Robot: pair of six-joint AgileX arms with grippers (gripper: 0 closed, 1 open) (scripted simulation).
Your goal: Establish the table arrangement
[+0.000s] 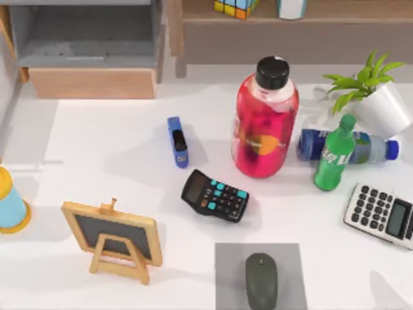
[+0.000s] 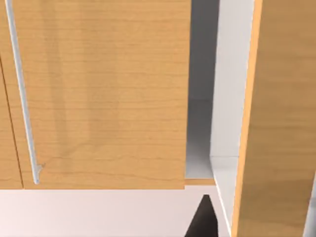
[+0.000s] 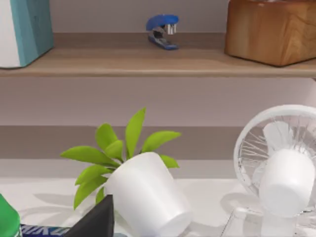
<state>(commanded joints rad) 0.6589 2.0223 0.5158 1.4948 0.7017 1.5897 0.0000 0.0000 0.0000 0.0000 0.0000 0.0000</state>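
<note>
Bottles (image 1: 265, 126), calculators (image 1: 215, 196) crowding table (image 1: 110, 155)

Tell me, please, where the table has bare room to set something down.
The table is barest on its left, between the stapler, the cup and the easel. A smaller patch lies between the mat and the white calculator. It is crowded around the red bottle, green bottle and plant.

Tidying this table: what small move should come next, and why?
Probably ease the right claw toward the plant pot: it leans tilted on the table, close before that claw. The left claw is parked facing a wooden cabinet.
</note>
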